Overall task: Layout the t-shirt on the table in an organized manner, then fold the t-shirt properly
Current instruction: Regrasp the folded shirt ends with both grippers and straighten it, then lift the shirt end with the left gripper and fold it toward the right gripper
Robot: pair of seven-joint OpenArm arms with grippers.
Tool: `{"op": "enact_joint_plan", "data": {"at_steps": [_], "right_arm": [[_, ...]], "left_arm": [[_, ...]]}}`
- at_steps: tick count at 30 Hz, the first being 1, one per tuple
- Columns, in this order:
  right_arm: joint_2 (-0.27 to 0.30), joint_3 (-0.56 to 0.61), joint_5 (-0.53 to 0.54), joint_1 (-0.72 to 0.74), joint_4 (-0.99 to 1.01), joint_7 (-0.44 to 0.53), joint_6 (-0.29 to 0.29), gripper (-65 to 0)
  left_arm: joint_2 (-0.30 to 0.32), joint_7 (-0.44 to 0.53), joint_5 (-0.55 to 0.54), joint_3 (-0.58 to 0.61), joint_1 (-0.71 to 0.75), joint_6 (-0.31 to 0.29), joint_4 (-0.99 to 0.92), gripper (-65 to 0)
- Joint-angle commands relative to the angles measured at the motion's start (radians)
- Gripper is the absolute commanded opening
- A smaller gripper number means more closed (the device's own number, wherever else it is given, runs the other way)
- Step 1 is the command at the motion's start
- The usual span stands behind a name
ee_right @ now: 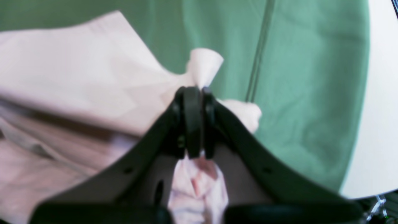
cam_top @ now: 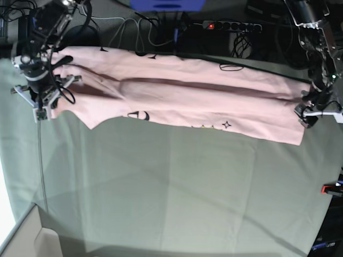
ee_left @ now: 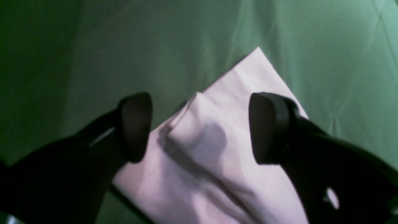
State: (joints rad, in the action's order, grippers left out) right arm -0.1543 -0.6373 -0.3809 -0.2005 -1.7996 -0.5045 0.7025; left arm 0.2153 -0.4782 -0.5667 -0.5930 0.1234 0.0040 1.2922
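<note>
The light pink t-shirt (cam_top: 203, 101) lies in a long, lengthwise-folded band across the far part of the table (cam_top: 171, 187), with bits of black lettering showing. My right gripper (ee_right: 196, 93) is shut on a bunched edge of the t-shirt (ee_right: 77, 77) at the band's left end; a tuft of fabric sticks out past its fingertips. In the base view it (cam_top: 42, 107) sits at that left end. My left gripper (ee_left: 202, 127) hovers open over a corner of the t-shirt (ee_left: 217, 149), at the band's right end (cam_top: 308, 115).
A power strip (cam_top: 230, 25) and tangled cables lie beyond the table's far edge. A red clamp (cam_top: 328, 188) sits at the right edge. A pale box corner (cam_top: 27, 238) shows at the near left. Green cloth stretches in front of the shirt.
</note>
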Motion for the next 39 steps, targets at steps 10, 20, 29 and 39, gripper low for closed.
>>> {"op": "enact_joint_plan", "data": {"at_steps": [10, 20, 29, 39], "right_arm": [[-0.003, -0.069, 0.023, -0.061, -0.027, 0.036, -0.004, -65.0], [-0.003, -0.102, 0.046, -0.058, 0.063, 0.037, -0.004, -65.0], [-0.003, -0.095, 0.076, -0.066, 0.073, 0.036, -0.004, -65.0], [-0.003, -0.094, 0.076, -0.063, 0.073, 0.036, -0.004, -65.0]], "left_arm": [[0.016, 0.017, -0.003, -0.002, -0.014, -0.003, 0.019, -17.8], [0.016, 0.017, -0.003, -0.002, -0.026, -0.003, 0.019, -17.8], [0.032, 0.019, 0.004, 0.005, -0.060, -0.003, -0.012, -17.7], [0.048, 0.025, 0.007, 0.078, -0.087, -0.003, -0.121, -17.9]]}}
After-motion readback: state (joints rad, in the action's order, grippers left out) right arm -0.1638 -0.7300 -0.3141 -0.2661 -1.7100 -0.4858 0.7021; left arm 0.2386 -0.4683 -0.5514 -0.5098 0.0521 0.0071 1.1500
